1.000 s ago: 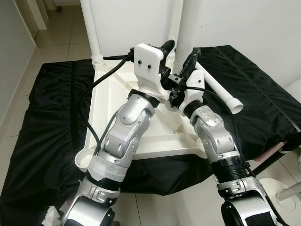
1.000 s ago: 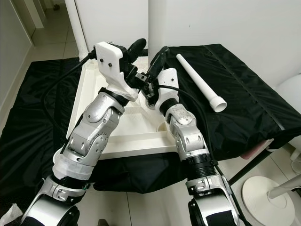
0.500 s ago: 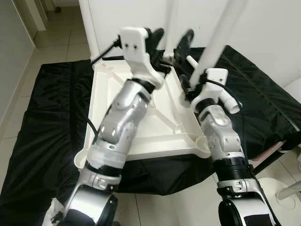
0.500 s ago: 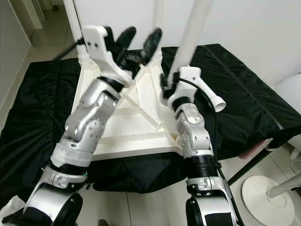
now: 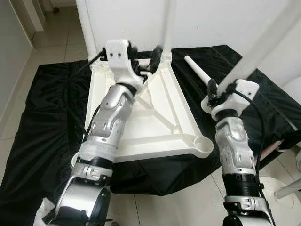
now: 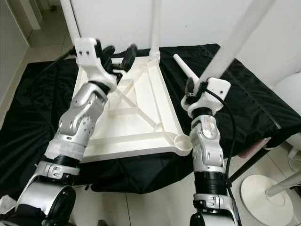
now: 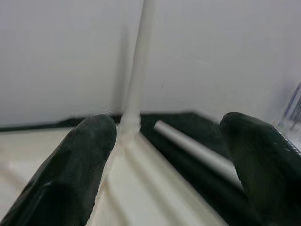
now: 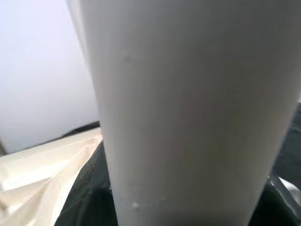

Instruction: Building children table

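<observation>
White plastic everywhere: upturned tabletop point(image 5: 155, 117) lying underside up on black cloth point(image 5: 42, 122) over a low surface, ribs and corner sockets showing. Nearest, empty round socket point(image 5: 203, 143) at the near right corner, just left of the right forearm. Near left corner hidden behind the left arm.

Right gripper point(image 5: 221, 92) raised off the right edge of the tabletop, above the cloth, clamped on a white table leg point(image 5: 263, 44) slanting up and away to the right, its top cut off by the frame. Fingers themselves mostly hidden behind the wrist housing; only a dark tip visible beside the leg. Same leg looming huge and blurred across the right wrist view point(image 8: 188, 113), with a strip of tabletop point(image 8: 42, 165) and dark cloth beyond.

Further back, left gripper point(image 6: 118, 55) hovering over the far left part of the tabletop, fingers point(image 7: 70, 169) spread wide apart, holding nothing. Between them, in the left wrist view, an upright leg point(image 7: 138, 61) standing in the far right corner socket, soft and out of focus.

Second upright leg point(image 5: 87, 28) at the far left corner, partly hidden by the left wrist housing, top cut off. Loose leg point(image 5: 197, 70) lying flat on the cloth just beyond the tabletop's far right side, its near end hidden behind the right gripper. White wall point(image 5: 211, 19) behind; tiled floor point(image 5: 51, 33) to the far left.
</observation>
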### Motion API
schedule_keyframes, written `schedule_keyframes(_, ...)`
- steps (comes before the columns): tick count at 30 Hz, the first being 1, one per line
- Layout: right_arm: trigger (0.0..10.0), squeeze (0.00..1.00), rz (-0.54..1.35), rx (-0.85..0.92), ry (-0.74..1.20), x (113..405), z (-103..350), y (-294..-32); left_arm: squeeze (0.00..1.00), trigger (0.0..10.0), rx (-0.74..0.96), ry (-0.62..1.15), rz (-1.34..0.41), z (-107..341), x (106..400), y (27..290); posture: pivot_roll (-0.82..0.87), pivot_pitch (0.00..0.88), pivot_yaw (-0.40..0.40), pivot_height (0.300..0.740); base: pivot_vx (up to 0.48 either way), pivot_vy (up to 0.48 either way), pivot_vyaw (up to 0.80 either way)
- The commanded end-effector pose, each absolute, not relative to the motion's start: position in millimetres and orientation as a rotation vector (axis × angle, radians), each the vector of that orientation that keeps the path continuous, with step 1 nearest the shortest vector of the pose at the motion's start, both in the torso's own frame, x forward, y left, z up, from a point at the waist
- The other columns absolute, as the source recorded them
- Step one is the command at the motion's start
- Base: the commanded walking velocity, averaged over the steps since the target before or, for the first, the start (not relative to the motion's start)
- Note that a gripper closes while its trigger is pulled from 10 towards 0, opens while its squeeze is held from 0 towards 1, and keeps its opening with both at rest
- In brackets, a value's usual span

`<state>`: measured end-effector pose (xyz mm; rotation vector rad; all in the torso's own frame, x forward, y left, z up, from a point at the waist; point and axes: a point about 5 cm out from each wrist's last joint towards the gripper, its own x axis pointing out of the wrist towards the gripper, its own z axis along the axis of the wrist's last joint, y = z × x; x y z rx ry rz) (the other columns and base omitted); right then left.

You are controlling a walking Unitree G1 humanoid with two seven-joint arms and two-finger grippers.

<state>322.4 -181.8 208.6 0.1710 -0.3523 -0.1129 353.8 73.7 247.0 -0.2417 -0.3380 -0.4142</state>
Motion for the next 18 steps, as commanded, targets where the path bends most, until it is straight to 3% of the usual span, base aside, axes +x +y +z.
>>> schedule_keyframes(1, 10.0, 0.00, -0.119, 0.167, -0.372, 319.7, 211.6, -181.4, 0.00, 10.0, -0.202, -0.312, -0.446, 239.8, 353.0, 70.0, -0.08, 0.000, 0.039, 0.740, 0.000, 0.000, 0.00)
schedule_keyframes(10, 10.0, 0.00, -0.049, 0.127, -0.342, 312.0, 203.4, -170.1, 0.00, 10.0, -0.091, -0.333, -0.636, 220.9, 330.7, 59.5, -0.07, 0.000, 0.032, 0.740, 0.000, 0.000, 0.00)
schedule_keyframes(13, 10.0, 0.00, 0.013, 0.096, -0.302, 307.1, 192.2, -161.3, 0.00, 10.0, 0.021, -0.327, -0.815, 205.0, 311.1, 54.9, -0.05, 0.000, 0.019, 0.740, 0.000, 0.000, 0.00)
schedule_keyframes(18, 10.0, 0.00, 0.073, 0.028, -0.268, 303.2, 181.7, -153.4, 0.00, 10.0, 0.112, -0.280, -0.938, 185.8, 295.5, 53.0, -0.05, 0.000, 0.019, 0.740, 0.000, 0.000, 0.00)
